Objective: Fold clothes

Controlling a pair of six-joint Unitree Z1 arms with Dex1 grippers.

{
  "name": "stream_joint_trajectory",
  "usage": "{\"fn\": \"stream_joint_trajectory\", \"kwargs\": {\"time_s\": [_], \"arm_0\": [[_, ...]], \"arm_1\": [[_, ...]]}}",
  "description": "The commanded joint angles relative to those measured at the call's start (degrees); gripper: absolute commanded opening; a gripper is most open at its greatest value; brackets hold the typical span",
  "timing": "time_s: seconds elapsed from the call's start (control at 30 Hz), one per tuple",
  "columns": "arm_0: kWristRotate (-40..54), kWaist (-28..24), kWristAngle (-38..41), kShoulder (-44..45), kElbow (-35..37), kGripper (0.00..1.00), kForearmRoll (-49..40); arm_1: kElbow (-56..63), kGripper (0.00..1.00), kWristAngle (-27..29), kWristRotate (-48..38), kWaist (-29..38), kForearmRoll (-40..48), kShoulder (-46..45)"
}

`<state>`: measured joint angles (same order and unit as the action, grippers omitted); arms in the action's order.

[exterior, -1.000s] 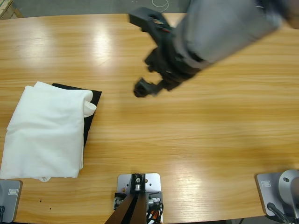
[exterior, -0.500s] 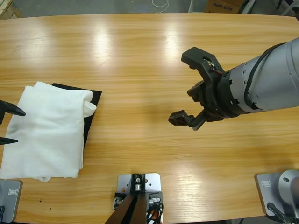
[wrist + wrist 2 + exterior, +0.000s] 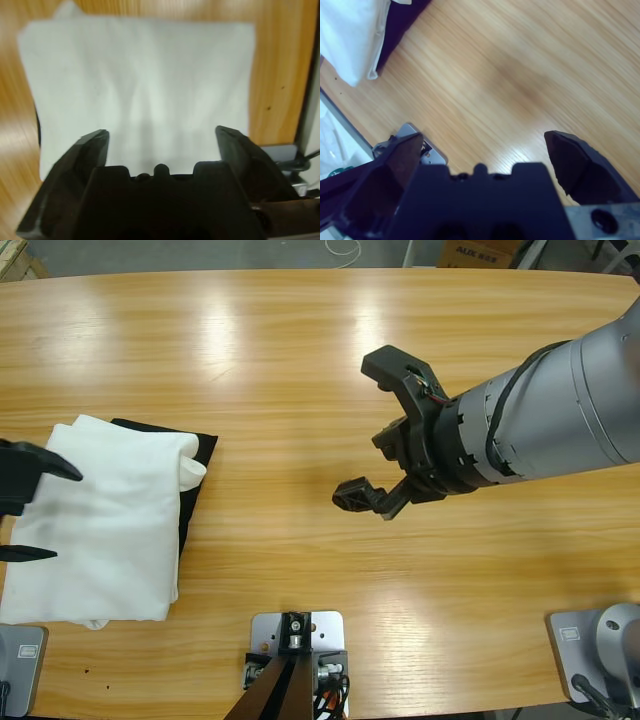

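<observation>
Folded white T-shirt at about 9 o'clock on the long wooden table, lying flat near the left edge. Under it, a black garment showing only as a dark strip along the shirt's 3 o'clock side and top corner. Left gripper entering from the 9 o'clock edge, jaws spread wide, over the shirt's left border; in the left wrist view white cloth fills the gap between the jaws, contact not clear. Right gripper near the table's centre, coming from 3 o'clock, jaws also wide apart and empty, well apart from the clothes, above bare wood. Glossy light reflections on the tabletop toward 12 o'clock. Beyond the far edge, grey floor and a cardboard box at about 1 o'clock.
</observation>
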<state>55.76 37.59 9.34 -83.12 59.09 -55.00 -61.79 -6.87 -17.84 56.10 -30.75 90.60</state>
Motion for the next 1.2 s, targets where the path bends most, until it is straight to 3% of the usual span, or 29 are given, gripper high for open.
{"fn": "stream_joint_trajectory", "kwargs": {"time_s": [0.03,0.57,0.77,1.0,1.2], "arm_0": [[1.63,-2.26,-5.81,-8.37,-6.51,1.0,8.77],[6.9,-4.17,-3.7,-29.15,-7.08,1.0,17.89],[2.77,-17.92,-3.54,-31.12,-2.7,1.0,21.86],[-22.96,-26.67,-3.89,-44.02,18.89,1.0,21.26],[-53.09,-32.18,-5.09,-50.68,37.66,1.0,13.27]], "arm_1": [[3.38,1.0,-1.72,-0.88,-1.66,2.26,2.39],[2.29,1.0,-6.31,3.97,-12.54,3.74,5.08],[2.56,1.0,-6.31,4.13,-12.74,3.6,6.0],[2.41,1.0,-6.91,4.22,-13.79,3.42,7.14],[2.82,1.0,-7.35,4.85,-15.67,3.42,7.79]]}}
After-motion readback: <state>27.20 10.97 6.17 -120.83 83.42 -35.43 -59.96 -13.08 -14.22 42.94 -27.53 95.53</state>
